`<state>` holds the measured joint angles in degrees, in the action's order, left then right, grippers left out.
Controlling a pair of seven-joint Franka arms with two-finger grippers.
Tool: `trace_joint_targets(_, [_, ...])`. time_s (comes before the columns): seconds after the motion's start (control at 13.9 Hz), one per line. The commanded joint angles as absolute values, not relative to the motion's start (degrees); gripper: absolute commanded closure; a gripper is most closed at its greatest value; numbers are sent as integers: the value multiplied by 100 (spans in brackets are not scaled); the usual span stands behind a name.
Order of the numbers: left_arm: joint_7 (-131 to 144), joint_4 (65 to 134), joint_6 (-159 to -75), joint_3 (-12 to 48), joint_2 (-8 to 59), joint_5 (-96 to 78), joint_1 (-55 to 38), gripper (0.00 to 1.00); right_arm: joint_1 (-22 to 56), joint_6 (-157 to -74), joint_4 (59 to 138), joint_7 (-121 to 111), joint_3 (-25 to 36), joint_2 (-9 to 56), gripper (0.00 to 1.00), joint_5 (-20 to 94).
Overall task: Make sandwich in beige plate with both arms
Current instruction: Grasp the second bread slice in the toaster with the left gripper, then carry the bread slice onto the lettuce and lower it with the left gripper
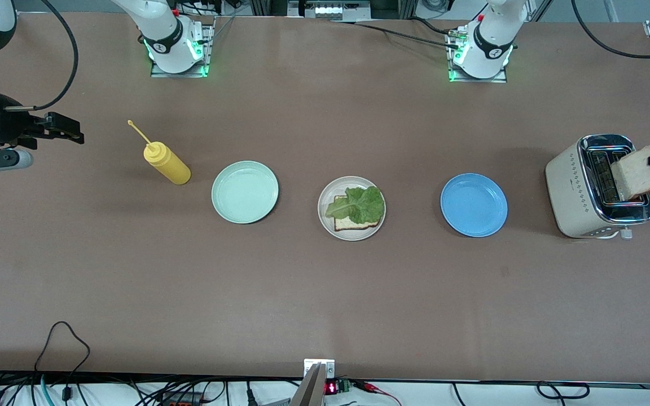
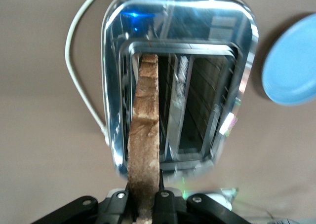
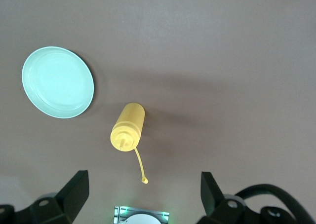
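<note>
While the beige plate (image 1: 325, 217) at mid-table holds one bread slice (image 1: 353, 223) under lettuce (image 1: 359, 204), the sandwich lacks its top.
Left gripper (image 2: 144, 204), mostly cut off, pinches a second slice (image 2: 144, 150) over the toaster (image 1: 576, 192); right gripper (image 3: 143, 194) waits, spread, above the yellow bottle (image 3: 129, 125).

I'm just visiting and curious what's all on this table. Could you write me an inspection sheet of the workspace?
Surface: brown table.
Job's things: beige plate holds one bread slice under lettuce; second slice at the toaster.
Clutter: mustard bottle, mint plate, blue plate.
Grippers: left gripper shut on second slice above the toaster; right gripper open, waiting over the mustard bottle.
Cables: black leads along table edges.
Surroundings: equipment and cables beyond the table edges.
</note>
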<state>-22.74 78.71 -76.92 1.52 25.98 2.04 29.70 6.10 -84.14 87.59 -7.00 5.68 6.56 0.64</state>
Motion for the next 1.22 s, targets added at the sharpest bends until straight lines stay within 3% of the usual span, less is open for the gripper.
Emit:
trace_joint_targets(0.0, [-2478,7042,-6534,429,2435,220,2936,100,633,-8394,8578,-695,615,738,0,-9])
trace_joint_targets(0.22, [-2461,6724,-5908,1429,2285,-208,2927,99,615,-8367,8578,-677,615,712,0,44])
trace_joint_targets(0.43, [-2076,7222,-6010,2213,2495,-1699,2857,100,642,-8402,8578,-677,615,694,0,-17])
trace_joint_targets(1.01, [-1494,8928,-8609,2232,2724,-3672,1013,100,642,-8420,8578,-677,606,694,0,-9])
trace_joint_targets(1.15, [-1459,8965,-9147,2232,3083,-4006,555,100,659,-8420,8578,-677,606,694,0,-9])
